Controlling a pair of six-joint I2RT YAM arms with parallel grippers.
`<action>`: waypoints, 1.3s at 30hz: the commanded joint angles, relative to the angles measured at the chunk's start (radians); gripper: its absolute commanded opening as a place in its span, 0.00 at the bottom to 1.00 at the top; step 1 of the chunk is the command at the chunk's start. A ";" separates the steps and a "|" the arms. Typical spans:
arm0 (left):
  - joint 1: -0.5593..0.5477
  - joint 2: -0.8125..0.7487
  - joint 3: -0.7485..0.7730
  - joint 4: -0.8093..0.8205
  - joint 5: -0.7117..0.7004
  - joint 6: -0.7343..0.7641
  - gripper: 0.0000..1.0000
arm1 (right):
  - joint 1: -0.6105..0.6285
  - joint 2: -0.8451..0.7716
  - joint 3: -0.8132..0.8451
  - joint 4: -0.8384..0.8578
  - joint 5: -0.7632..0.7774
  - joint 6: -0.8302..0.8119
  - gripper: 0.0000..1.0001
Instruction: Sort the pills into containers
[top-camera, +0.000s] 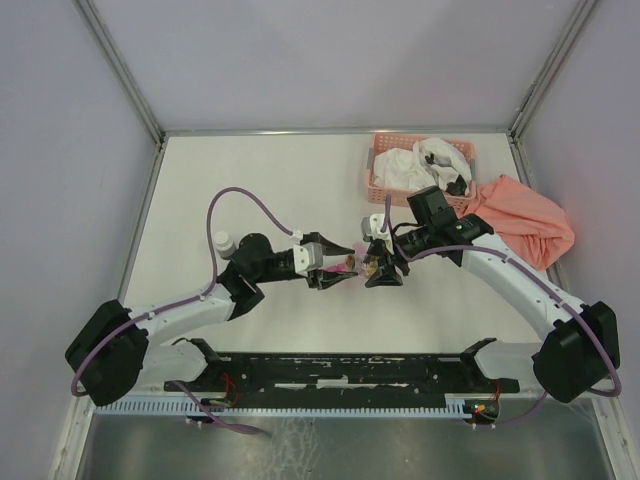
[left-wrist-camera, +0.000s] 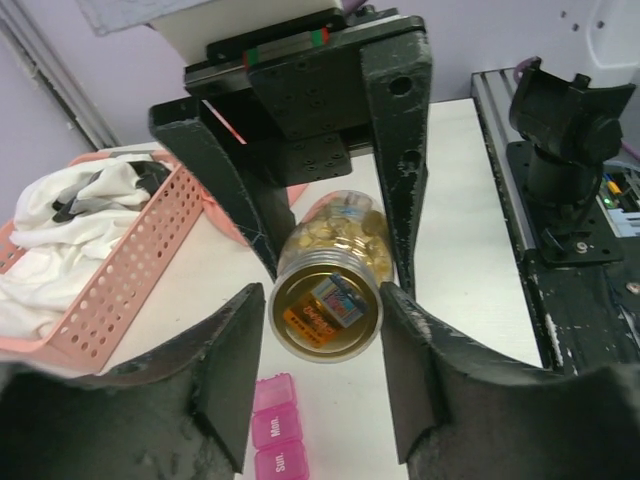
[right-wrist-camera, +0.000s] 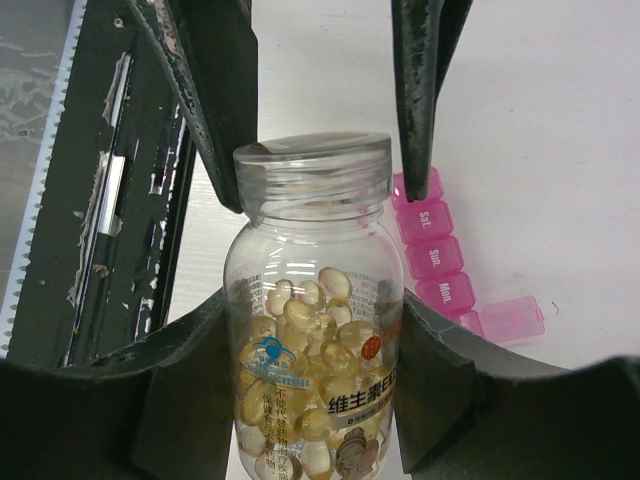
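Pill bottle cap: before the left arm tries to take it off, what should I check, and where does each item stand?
1. Hold of right gripper on pill bottle body: ok.
2. The cap seated on the neck: ok.
3. The left gripper straddling the cap: ok.
4. Both left fingers pressing the cap: cannot tell; right wrist view shows a gap at one.
5. The pill organizer lying on the table beside the bottle: ok.

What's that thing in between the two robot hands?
A clear pill bottle of yellow capsules, seen in both wrist views. The right gripper holds its body; the jaws of the left gripper flank its cap.
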 joint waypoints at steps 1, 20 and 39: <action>0.003 0.000 0.045 0.013 0.058 -0.031 0.51 | 0.004 -0.010 0.042 0.008 -0.041 -0.013 0.02; -0.117 -0.172 -0.139 0.205 -0.559 -0.962 0.07 | 0.003 0.002 0.041 0.056 0.012 0.050 0.02; -0.140 -0.287 -0.124 -0.070 -0.730 -1.233 0.04 | 0.004 0.008 0.041 0.060 0.010 0.060 0.02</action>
